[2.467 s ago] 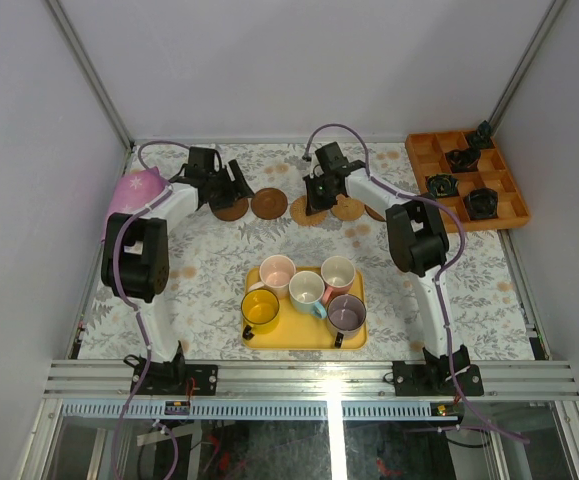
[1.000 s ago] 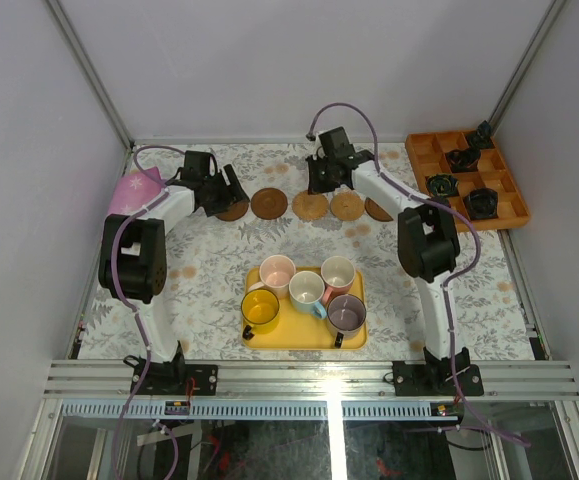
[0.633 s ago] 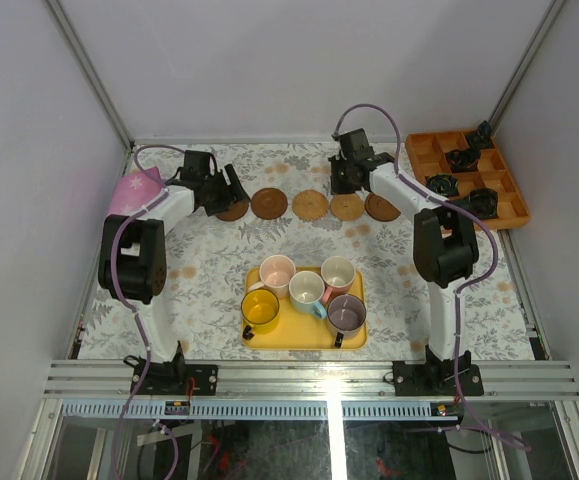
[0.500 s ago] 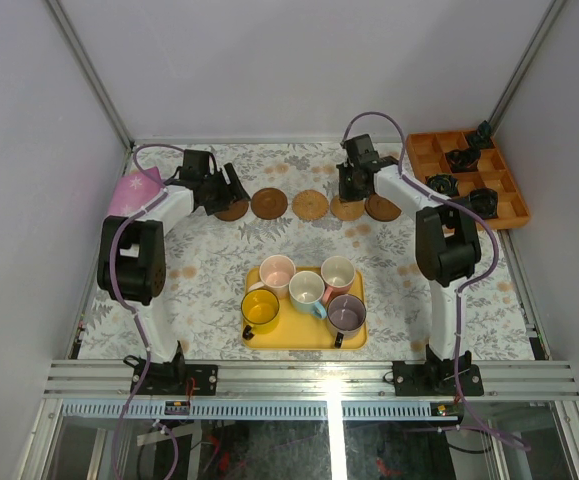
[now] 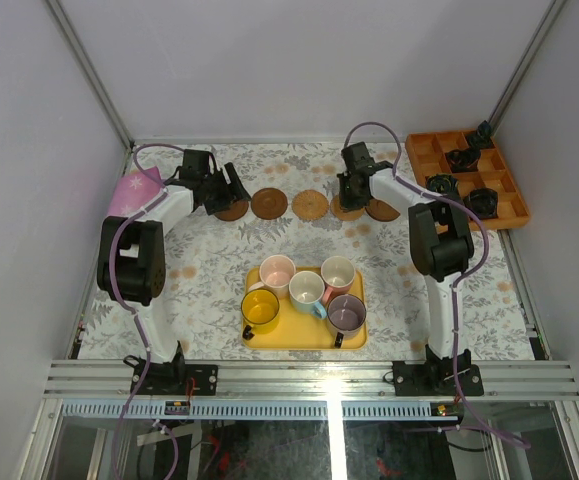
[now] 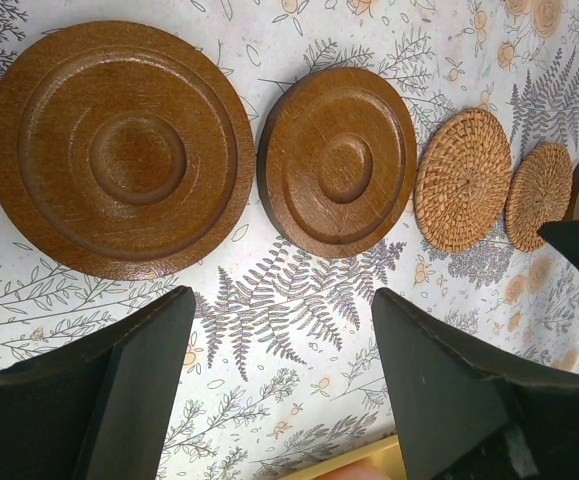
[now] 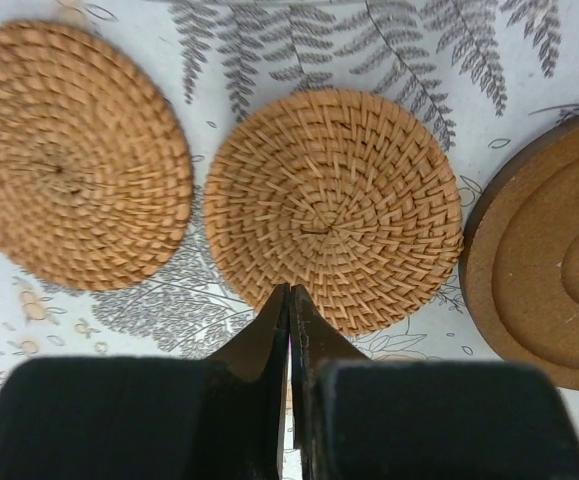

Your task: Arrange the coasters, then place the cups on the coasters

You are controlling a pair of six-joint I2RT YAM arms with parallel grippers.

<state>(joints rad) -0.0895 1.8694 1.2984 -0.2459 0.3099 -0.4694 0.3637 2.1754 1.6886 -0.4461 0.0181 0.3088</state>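
You have the five coasters in one row along the far edge of the worktop. Three are of turned wood and two are woven. Most of them lie apart with small gaps. The last two at the right end are very close, and I cannot tell whether they touch.

The right fingers are pressed together with nothing between them. Their tips stand at the near rim of a woven coaster, the fourth from the left. I judge that you are nudging it into line, not gripping it.

The left fingers are spread apart and hold nothing. They hang just on the near side of the two wooden coasters at the left end of the row.

So the first part of the task looks almost done, and only the spacing at the right end may need a small correction.

The second part is not begun. All five cups stand close together, mouths up, on the yellow tray, which sits in the middle of the worktop, nearer its near edge. No cup is on a coaster, so five carries are left.
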